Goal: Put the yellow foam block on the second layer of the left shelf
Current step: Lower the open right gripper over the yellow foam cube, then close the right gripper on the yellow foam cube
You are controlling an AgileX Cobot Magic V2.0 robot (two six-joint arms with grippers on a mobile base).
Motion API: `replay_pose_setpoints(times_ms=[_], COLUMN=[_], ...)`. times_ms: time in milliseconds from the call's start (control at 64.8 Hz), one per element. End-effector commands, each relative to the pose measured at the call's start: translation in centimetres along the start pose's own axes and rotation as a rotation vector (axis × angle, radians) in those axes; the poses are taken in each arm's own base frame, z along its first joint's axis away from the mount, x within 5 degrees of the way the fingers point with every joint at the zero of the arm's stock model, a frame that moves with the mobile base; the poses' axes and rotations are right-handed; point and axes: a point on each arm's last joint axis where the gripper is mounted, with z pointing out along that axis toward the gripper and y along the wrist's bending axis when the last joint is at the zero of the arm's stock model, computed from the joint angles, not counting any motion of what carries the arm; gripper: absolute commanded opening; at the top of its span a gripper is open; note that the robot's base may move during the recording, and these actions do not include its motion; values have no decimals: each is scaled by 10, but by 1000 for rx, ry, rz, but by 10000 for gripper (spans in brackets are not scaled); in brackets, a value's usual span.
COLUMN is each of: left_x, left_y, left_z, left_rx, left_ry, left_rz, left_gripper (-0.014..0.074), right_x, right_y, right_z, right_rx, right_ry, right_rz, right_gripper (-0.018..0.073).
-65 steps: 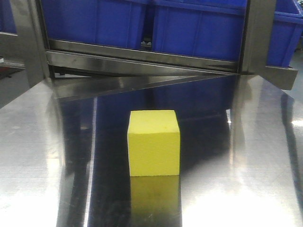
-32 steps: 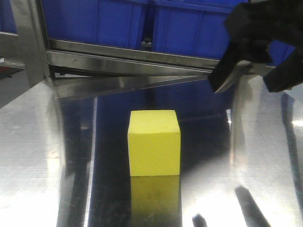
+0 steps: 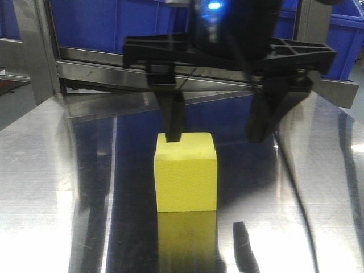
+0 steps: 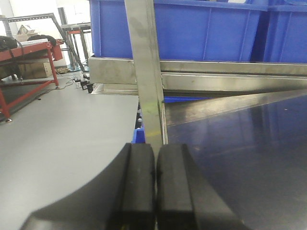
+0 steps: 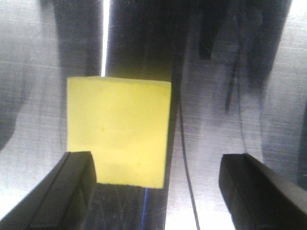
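Observation:
The yellow foam block (image 3: 186, 177) stands on the shiny steel table (image 3: 45, 187), near its middle. My right gripper (image 3: 214, 136) hangs open just above the block. Its left finger (image 3: 173, 116) overlaps the block's top left corner and its right finger (image 3: 267, 114) is off to the block's right. In the right wrist view the block (image 5: 120, 136) lies ahead of the open gripper (image 5: 158, 191), shifted toward the left finger (image 5: 64, 191); whether they touch I cannot tell. My left gripper (image 4: 156, 187) is shut and empty, facing a steel shelf post (image 4: 146, 72).
Blue plastic bins (image 3: 142, 25) sit on the steel shelf rail (image 3: 170, 71) behind the block; they also show in the left wrist view (image 4: 206, 31). Shelf uprights (image 3: 34, 51) stand at both sides. A red cart (image 4: 29, 52) stands on the floor far left.
My right gripper has come in from the upper right and now hangs open over the block. The block has not moved.

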Motion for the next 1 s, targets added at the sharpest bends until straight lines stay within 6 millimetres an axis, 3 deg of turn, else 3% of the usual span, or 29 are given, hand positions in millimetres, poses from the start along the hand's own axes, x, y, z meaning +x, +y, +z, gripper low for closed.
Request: replay_pose_setpoints(times_ms=[0, 123, 355, 987], left_x=[-1, -1, -1, -1], left_y=[-1, -1, -1, -1], left_z=[-1, -1, -1, -1], left_rx=[5, 5, 5, 5], left_ry=[-79, -79, -79, -79], left_rz=[-11, -11, -11, -11], left_gripper=[137, 137, 137, 137], right_x=[-10, -13, -14, -13], right_y=[9, 21, 25, 33], right_z=[-20, -17, -1, -2], right_rx=[-25, -28, -8, -47], right_ry=[-42, -40, -20, -48], right_rz=[16, -3, -7, -22], right_gripper=[633, 633, 633, 633])
